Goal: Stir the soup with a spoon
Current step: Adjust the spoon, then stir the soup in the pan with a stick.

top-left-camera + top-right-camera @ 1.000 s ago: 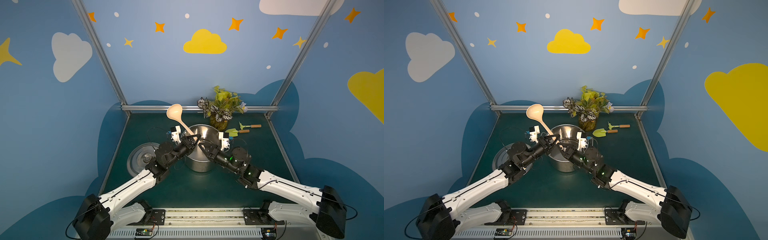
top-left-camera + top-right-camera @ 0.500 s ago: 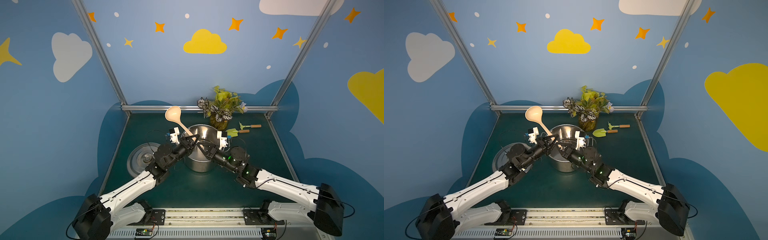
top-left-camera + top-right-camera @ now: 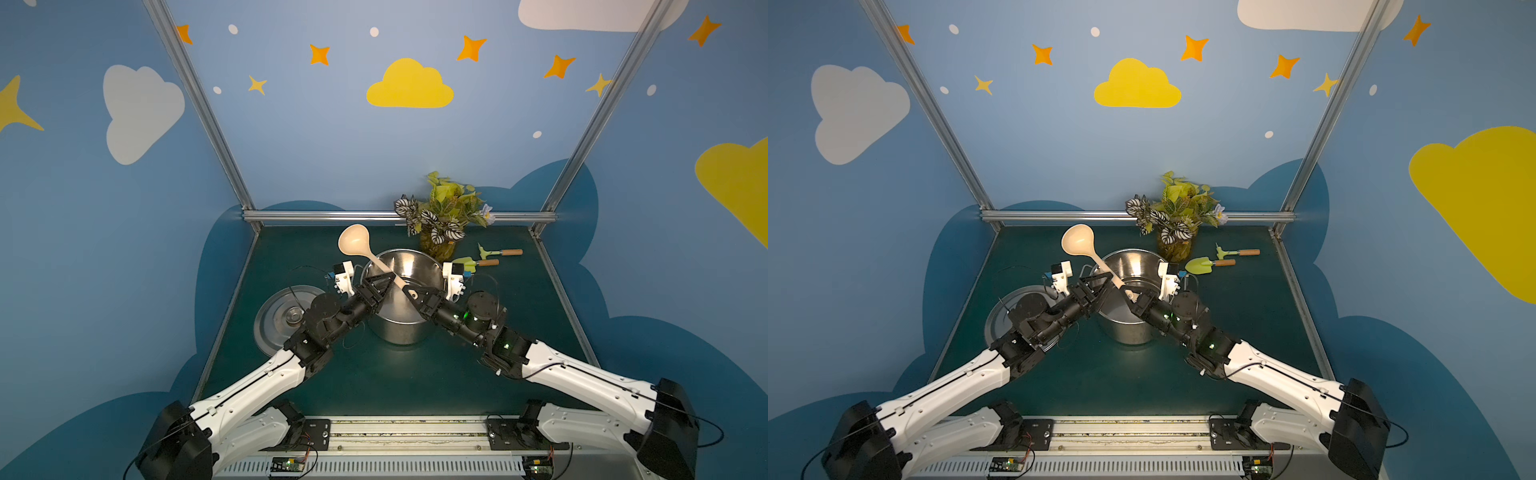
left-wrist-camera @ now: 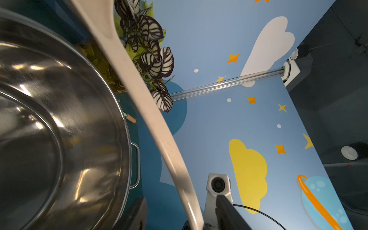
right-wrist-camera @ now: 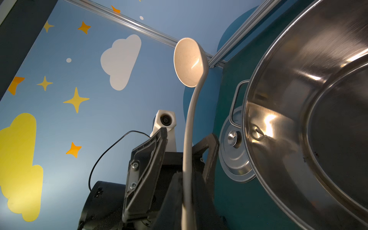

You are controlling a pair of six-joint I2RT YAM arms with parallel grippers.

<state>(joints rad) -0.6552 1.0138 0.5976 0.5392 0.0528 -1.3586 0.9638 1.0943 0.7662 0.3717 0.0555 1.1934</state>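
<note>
On the green table (image 3: 374, 374), R gripper (image 3: 410, 293) clamps spoon (image 3: 375, 261) handle (bowl raised); L gripper (image 3: 384, 282) jaws apart.

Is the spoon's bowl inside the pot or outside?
Outside: the bowl of the spoon hangs in the air beyond the rim of the pot.

Blue walls (image 3: 291, 145) with stars (image 3: 319, 54) and a yellow cloud (image 3: 409, 85) at twelve o'clock stand around a dark green floor (image 3: 374, 382).

Light's soft and even, dimmer on the table (image 3: 374, 382), walls (image 3: 124, 249) bow at both top views' edges, glare streaks the pot (image 5: 268, 119), the near spoon (image 4: 139, 95) blurs.
</note>
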